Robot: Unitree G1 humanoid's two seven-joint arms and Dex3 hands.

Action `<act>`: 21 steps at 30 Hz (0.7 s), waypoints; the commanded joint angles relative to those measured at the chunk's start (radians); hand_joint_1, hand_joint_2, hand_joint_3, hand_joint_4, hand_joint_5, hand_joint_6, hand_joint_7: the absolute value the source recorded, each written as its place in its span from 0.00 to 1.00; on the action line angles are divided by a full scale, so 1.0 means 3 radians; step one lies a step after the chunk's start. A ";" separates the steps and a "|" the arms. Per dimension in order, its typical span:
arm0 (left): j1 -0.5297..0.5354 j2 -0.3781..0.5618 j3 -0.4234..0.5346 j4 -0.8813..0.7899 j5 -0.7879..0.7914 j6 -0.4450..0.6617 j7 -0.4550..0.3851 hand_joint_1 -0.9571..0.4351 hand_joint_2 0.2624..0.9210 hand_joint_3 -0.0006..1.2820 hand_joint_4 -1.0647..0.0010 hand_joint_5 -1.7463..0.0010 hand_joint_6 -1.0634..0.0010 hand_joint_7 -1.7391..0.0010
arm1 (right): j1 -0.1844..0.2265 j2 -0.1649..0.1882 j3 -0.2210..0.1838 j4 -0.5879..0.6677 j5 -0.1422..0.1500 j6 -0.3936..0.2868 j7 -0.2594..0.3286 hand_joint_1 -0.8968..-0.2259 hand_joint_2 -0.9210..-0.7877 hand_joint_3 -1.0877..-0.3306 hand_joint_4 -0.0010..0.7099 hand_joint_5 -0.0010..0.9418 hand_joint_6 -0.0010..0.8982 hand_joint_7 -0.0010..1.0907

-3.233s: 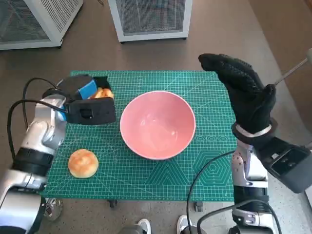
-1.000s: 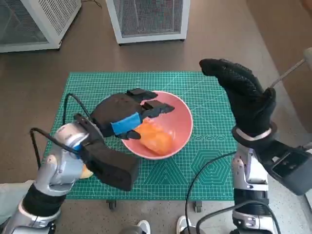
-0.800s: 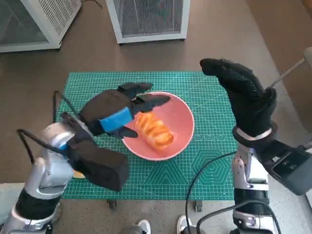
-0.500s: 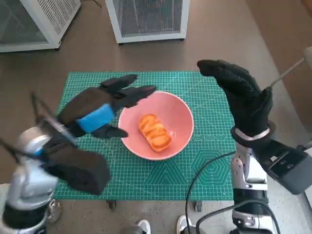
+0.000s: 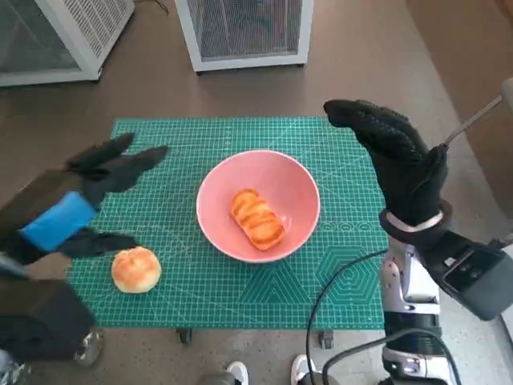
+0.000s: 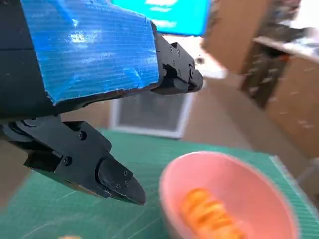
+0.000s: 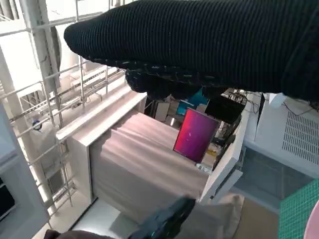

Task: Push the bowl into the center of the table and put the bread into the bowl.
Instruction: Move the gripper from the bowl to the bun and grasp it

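Left of the bowl (image 5: 258,205), the left hand (image 5: 76,196) is held above the green mat (image 5: 337,265) with nothing in it, its black fingers (image 5: 120,164) spread and pointed right, towards the bowl's side, the blue tape across its back turned upward. One piece of bread, a ridged loaf (image 5: 258,218), is seen lying inside the bowl, which sits near the middle of the mat; the pushing part of the task is therefore judged done. A round bun (image 5: 135,269) is left on the mat, well left of the bowl and nearer the robot, just beside the left hand. If the bun is counted as bread to be moved, the step is best done by bringing this hand down over the bun with the fingers kept wide, closing gently so the soft crust is not crushed, then lifting it clear of the bowl's rim before it is released over the centre. The bowl should not be knocked sideways on the way. Right of the bowl, the right hand (image 5: 397,168) in its knitted glove is raised off the bench, upright on its forearm, holding nothing, fingers extended and roughly together; in the right wrist view the glove (image 7: 199,45) is shown only as a dark band, so little more can be told of its pose
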 commanded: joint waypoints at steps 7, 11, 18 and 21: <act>0.0545 0.0405 0.0310 -0.0432 -0.0161 0.0625 -0.0504 0.69 0.69 0.01 0.93 1.00 0.76 1.00 | 0.0050 -0.0003 -0.0002 0.0036 0.0072 0.0089 0.0048 0.40 0.00 0.58 0.32 0.00 0.32 0.02; 0.0605 0.0517 0.0282 -0.0501 -0.0199 0.0845 -0.0582 0.72 0.69 0.02 0.94 1.00 0.77 1.00 | 0.0037 -0.0004 0.0000 0.0063 0.0082 0.0093 0.0065 0.39 0.00 0.58 0.31 0.00 0.31 0.02; 0.0672 0.0613 0.0187 -0.0592 -0.0246 0.1079 -0.0603 0.74 0.70 0.01 0.94 1.00 0.79 1.00 | 0.0006 -0.0001 -0.0002 0.0100 0.0107 0.0112 0.0113 0.39 0.00 0.58 0.32 0.00 0.31 0.02; 0.0698 0.0631 0.0128 -0.0603 -0.0237 0.1114 -0.0567 0.75 0.70 0.01 0.94 1.00 0.79 1.00 | -0.0004 -0.0009 -0.0011 0.0112 0.0119 0.0116 0.0137 0.39 0.00 0.58 0.32 0.00 0.32 0.02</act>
